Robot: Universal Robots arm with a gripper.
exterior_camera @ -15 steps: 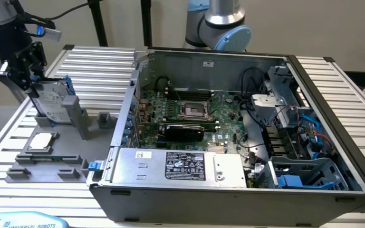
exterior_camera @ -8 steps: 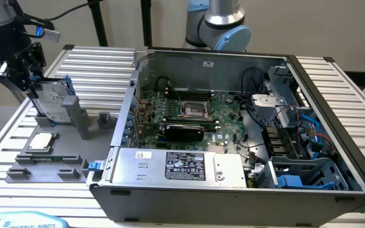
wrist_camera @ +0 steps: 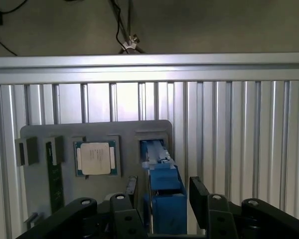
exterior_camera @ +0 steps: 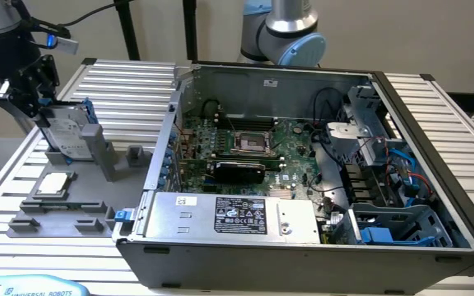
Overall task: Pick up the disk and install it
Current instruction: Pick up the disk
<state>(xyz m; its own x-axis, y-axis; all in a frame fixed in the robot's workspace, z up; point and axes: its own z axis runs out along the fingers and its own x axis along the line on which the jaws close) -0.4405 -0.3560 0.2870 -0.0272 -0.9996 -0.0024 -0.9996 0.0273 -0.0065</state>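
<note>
Gripper (wrist_camera: 163,184) spread over flat rect. blue-framed disk (wrist_camera: 158,155).

A robotics lab — slatted aluminium table (exterior_camera: 459,123), opened computer case (exterior_camera: 303,259), grey parts fixture (exterior_camera: 89,192), robot arm (exterior_camera: 282,31) at the far edge.

Bright, flat light all round, and plenty of glare coming off the metal.
In the exterior view the table (exterior_camera: 459,123) gleams pale, nearly washed out at the exterior view's right, while the case (exterior_camera: 303,262) keeps its front panel and inner corners in soft shadow. In the wrist view a hot white band runs along the rail (wrist_camera: 149,67). The wall (wrist_camera: 214,25) behind sits dim, the chip (wrist_camera: 95,158) catches a sheen, and the gripper (wrist_camera: 164,191) reads as a near-black shape.
</note>
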